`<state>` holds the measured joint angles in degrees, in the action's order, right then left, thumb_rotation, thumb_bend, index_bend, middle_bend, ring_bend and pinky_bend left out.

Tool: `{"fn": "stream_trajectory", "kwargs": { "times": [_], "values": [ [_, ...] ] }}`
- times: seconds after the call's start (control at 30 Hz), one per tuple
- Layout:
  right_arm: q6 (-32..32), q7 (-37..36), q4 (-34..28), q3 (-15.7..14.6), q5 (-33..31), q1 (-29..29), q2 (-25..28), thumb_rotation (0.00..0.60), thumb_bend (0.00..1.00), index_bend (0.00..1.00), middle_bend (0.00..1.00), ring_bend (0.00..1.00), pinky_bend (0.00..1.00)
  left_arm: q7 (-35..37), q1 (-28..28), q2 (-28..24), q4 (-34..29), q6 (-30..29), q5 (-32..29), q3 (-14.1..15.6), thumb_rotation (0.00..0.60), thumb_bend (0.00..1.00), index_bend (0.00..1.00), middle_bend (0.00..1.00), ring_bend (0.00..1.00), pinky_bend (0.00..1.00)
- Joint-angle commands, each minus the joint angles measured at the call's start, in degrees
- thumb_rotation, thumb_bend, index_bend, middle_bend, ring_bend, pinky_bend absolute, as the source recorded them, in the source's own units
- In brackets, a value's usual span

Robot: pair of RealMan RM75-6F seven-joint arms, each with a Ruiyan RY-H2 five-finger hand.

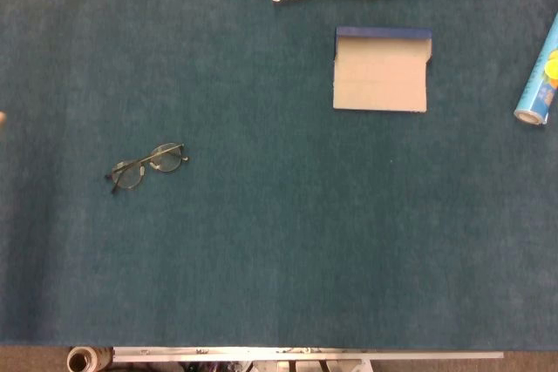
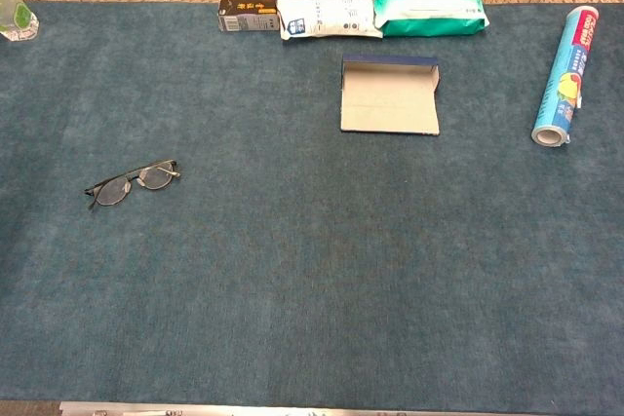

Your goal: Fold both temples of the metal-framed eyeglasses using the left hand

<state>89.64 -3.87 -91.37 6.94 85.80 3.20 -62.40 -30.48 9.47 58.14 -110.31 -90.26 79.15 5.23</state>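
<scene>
The metal-framed eyeglasses (image 1: 148, 165) (image 2: 132, 182) lie alone on the blue cloth at the left of the table, lenses side by side and tilted up to the right. No temple sticks out from the frame; both seem to lie along it. Only a fingertip of the left hand shows at the left edge of the head view, no hand shows in the chest view, and nothing touches the glasses.
An open flat cardboard box (image 1: 381, 71) (image 2: 389, 97) lies at centre back. A blue and yellow roll (image 2: 558, 75) is at the right edge. A small dark box (image 2: 247, 15), a white pack (image 2: 325, 15) and a green wipes pack (image 2: 429, 9) line the far edge. A bottle (image 2: 12, 15) stands far left.
</scene>
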Motion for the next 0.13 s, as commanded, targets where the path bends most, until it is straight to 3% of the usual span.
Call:
{"fn": "stream_trajectory", "kwargs": {
  "times": [0.03, 0.13],
  "values": [
    [-0.8, 0.3, 0.5, 0.2, -0.7, 0.3, -0.4, 0.6, 0.16, 0.61, 0.55, 0.47, 0.52, 4.8, -2.6, 1.4, 5.3, -2.1, 0.9, -0.6, 0.6, 0.36, 0.15, 0.04, 0.0, 0.02],
    [-1.8, 0.1, 1.0, 0.3, -1.6, 0.7, -0.6, 0.6, 0.16, 0.61, 0.55, 0.47, 0.52, 6.4, -2.8, 1.5, 7.3, -0.3, -1.8, -1.7, 0.6, 0.36, 0.16, 0.05, 0.0, 0.02]
  ]
}}
